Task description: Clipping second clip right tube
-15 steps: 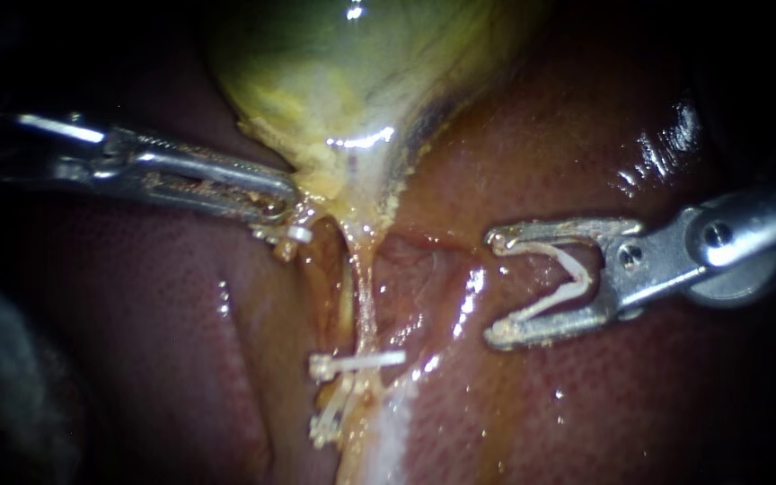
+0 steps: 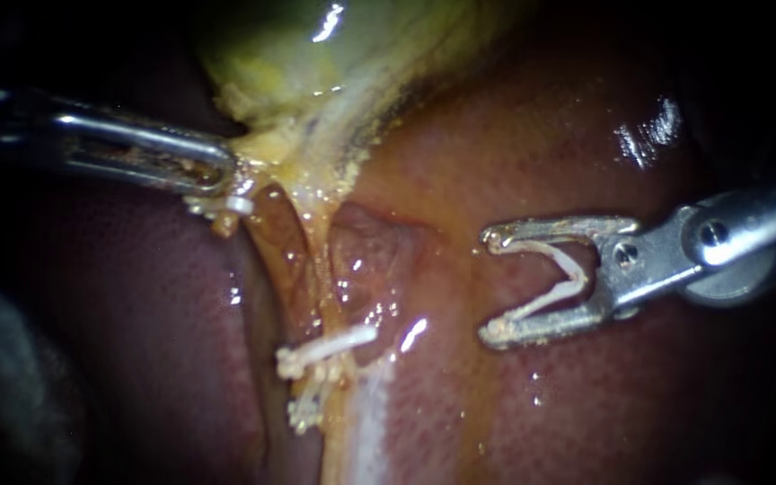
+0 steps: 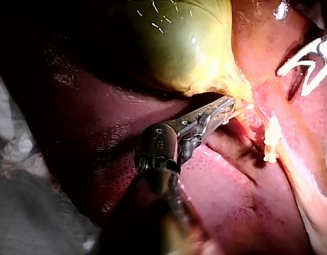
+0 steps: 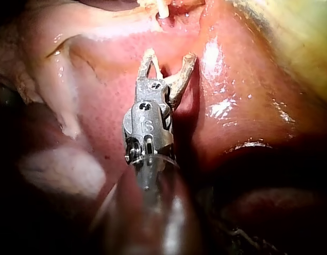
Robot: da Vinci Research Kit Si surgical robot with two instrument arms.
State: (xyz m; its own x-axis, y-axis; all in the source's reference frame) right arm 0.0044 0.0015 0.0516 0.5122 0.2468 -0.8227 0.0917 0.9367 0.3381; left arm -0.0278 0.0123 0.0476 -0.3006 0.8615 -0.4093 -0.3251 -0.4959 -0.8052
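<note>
As our right instr. [image 2: 493,287] hangs near the tube [image 2: 314,269], apart from it, its jaws stand spread and carry an open clip [image 2: 560,286]. A set clip [image 2: 330,345] sits across the tube. Beyond the tube, our left instr. [image 2: 224,175] pinches the gallbladder [image 2: 271,54] edge.

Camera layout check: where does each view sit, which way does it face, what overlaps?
Endoscope: close to the tissue, facing gallbladder, liver and a clip on a tube; left instrument enters from left, right instrument from right.
Left wrist: on the left arm, looking along its shaft to jaws shut on the gallbladder's neck.
Right wrist: on the right arm, looking along its shaft; jaws hold a loaded clip over liver.
Shared: endoscope and left wrist show the loaded clip.
</note>
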